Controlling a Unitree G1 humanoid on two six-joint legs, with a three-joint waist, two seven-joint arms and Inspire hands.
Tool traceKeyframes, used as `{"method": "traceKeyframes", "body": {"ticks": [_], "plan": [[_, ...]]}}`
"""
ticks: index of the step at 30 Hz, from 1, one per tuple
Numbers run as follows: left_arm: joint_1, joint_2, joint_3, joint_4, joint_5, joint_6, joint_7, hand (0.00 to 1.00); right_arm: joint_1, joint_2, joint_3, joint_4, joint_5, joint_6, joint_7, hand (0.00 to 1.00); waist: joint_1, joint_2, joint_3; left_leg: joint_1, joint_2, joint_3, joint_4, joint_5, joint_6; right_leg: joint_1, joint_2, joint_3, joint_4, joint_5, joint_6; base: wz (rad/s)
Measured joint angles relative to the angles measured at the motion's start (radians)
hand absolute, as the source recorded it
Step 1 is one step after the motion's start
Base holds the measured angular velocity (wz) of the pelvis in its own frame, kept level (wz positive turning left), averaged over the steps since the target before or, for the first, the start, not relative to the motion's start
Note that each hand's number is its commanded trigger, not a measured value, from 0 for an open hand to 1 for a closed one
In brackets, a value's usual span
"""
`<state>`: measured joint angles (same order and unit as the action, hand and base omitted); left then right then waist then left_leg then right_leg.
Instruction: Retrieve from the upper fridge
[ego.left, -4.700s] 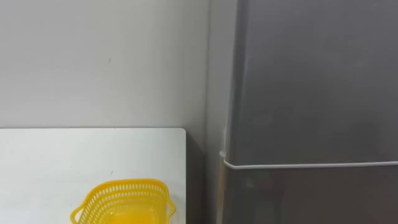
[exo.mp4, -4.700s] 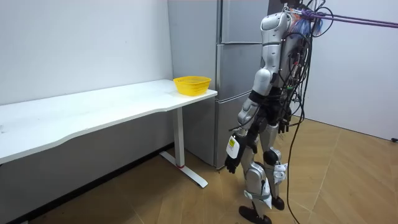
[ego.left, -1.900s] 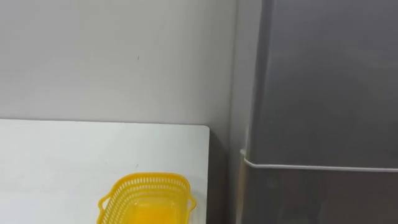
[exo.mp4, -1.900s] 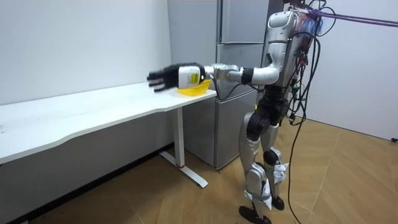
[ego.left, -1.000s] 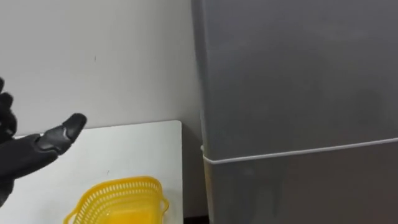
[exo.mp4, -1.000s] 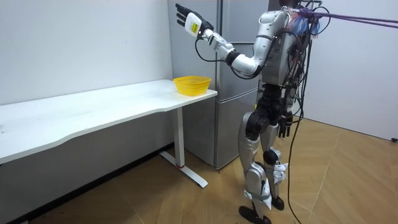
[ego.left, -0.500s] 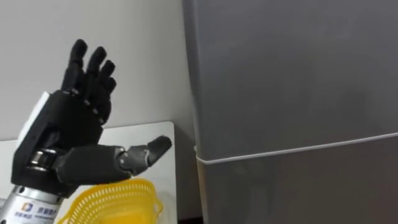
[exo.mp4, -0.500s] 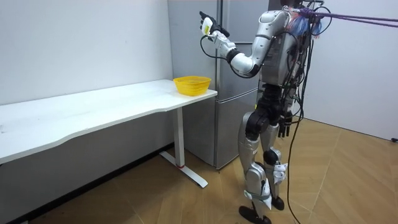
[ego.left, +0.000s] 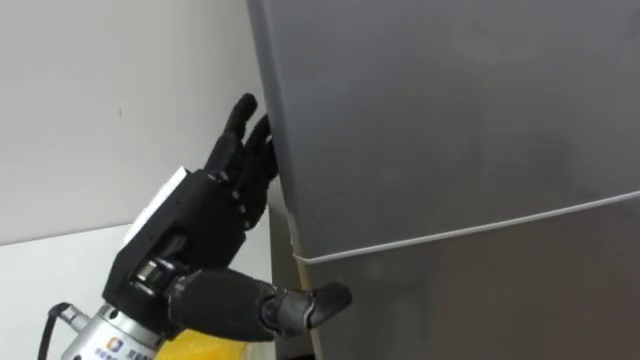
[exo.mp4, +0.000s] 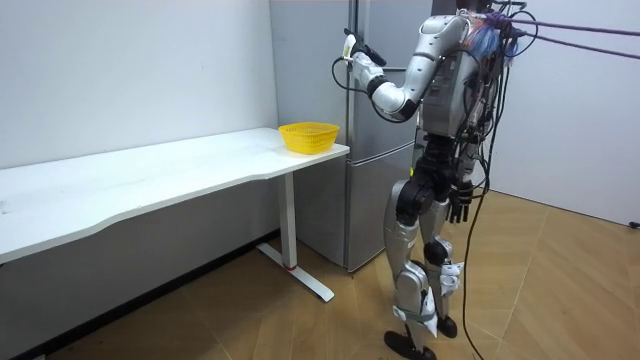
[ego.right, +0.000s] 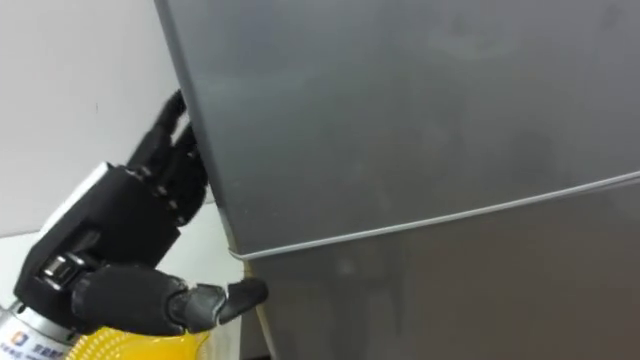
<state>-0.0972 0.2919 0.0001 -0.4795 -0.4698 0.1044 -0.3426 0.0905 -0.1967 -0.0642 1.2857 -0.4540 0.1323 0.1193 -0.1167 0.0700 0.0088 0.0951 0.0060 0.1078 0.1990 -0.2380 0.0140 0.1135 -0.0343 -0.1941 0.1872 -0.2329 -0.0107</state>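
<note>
Upper fridge door (ego.left: 450, 110) is shown closed, its grey front lying directly to the right of the left hand's fingers (ego.left: 248, 135). The left hand (ego.left: 195, 235) is raised at the door's left edge; the fingers are held slightly bent and a little apart, pointing upward along that edge, in the gap between the door and the white wall (ego.left: 100, 90). From the right eye view their right sides are partly covered by the door's edge, so contact with the edge cannot be confirmed. Nothing is grasped. The thumb (ego.left: 312, 302) is stretched out sideways well below the fingers, its tip just under the pale seam that parts the upper door from the lower door (ego.left: 480, 290). A yellow basket (exo.mp4: 308, 136) is set on the white table (exo.mp4: 150, 180), below the fingers and to their left. In the room view the robot is seen standing upright before the fridge, the table at the room view's left. The right hand (exo.mp4: 459, 208) hangs beside the hip, its fingers loose and pointing downward, far below the left hand's fingers
</note>
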Motion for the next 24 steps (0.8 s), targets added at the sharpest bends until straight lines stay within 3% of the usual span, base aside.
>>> {"method": "traceKeyframes", "body": {"ticks": [8,9,10,11,24], "plan": [[-0.001,0.000,-0.018,0.000,-0.001,0.009,-0.063,0.00,-0.030,-0.003,0.043,0.000,0.023,0.000,0.005,0.00,0.001,0.000,-0.0001,-0.014,0.000,0.000,-0.001,0.000,0.000,-0.014,0.000,0.001,0.001,0.000,0.000,0.00],[-0.001,0.000,-0.018,0.000,-0.001,0.009,-0.065,0.04,-0.033,-0.004,0.043,0.000,0.023,0.000,0.005,0.00,0.002,0.000,-0.0002,-0.014,0.000,0.000,-0.001,0.000,0.000,-0.014,0.000,0.001,0.001,0.000,0.000,0.00],[-0.001,0.000,-0.018,0.000,-0.001,0.010,-0.068,0.55,-0.036,-0.005,0.043,-0.001,0.023,0.000,0.005,0.00,0.002,0.000,-0.0003,-0.014,0.000,0.000,-0.001,0.000,0.000,-0.014,0.000,0.001,0.001,0.000,0.000,0.00],[-0.001,0.000,-0.018,0.000,-0.001,0.010,-0.071,1.00,-0.037,-0.006,0.043,-0.001,0.023,0.000,0.005,0.00,0.002,0.000,-0.0003,-0.014,0.000,0.000,-0.001,0.000,0.000,-0.014,0.000,0.001,0.001,0.000,0.000,0.00],[-0.015,-0.001,0.012,0.002,-0.012,0.012,-0.055,1.00,-0.038,-0.016,0.044,0.002,0.025,0.000,0.001,0.00,0.012,0.001,-0.0015,-0.013,-0.001,-0.002,-0.001,0.000,0.000,-0.006,-0.001,-0.005,0.001,0.002,0.001,0.00]]}}
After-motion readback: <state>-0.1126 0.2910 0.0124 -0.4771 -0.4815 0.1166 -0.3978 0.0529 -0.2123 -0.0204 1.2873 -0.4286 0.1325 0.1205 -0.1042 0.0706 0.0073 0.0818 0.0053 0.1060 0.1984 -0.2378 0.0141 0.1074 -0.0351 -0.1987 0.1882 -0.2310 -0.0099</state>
